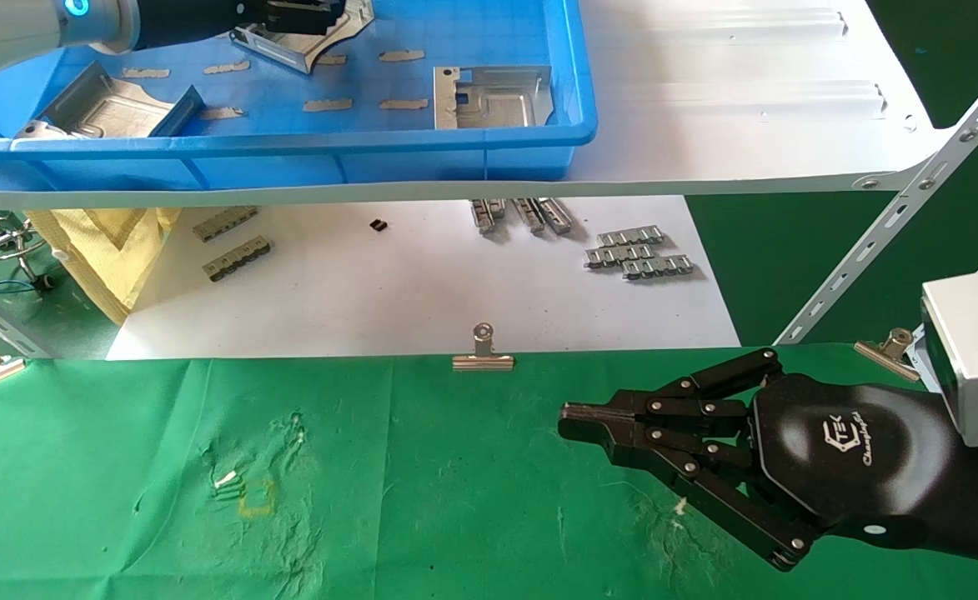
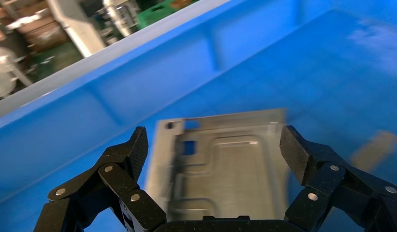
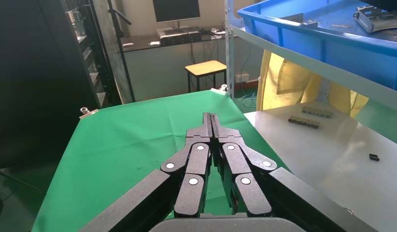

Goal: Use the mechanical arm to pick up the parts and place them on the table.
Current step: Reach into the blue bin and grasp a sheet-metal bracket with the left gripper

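Green cloth covers the counter [image 1: 455,500] nearest you, bare and roomy as a drop zone. Your left gripper [image 2: 213,147] is up in the blue tray [image 1: 489,146] at 11 o'clock, fingers [image 2: 133,150] spread to either side of a stamped plate [image 2: 225,164], not yet closed on it; I judge this the pick step. Next, clench, lift clear of the tray's raised rim, then travel toward 6 o'clock past the white shelf edge [image 1: 705,179]. Your right gripper [image 1: 572,421] hovers parked over the cloth at 4 o'clock, fingers pressed together and holding nothing. Two more plates [image 1: 493,97] wait in the tray.

White "TEK" logo on right arm's black palm [image 1: 851,437]
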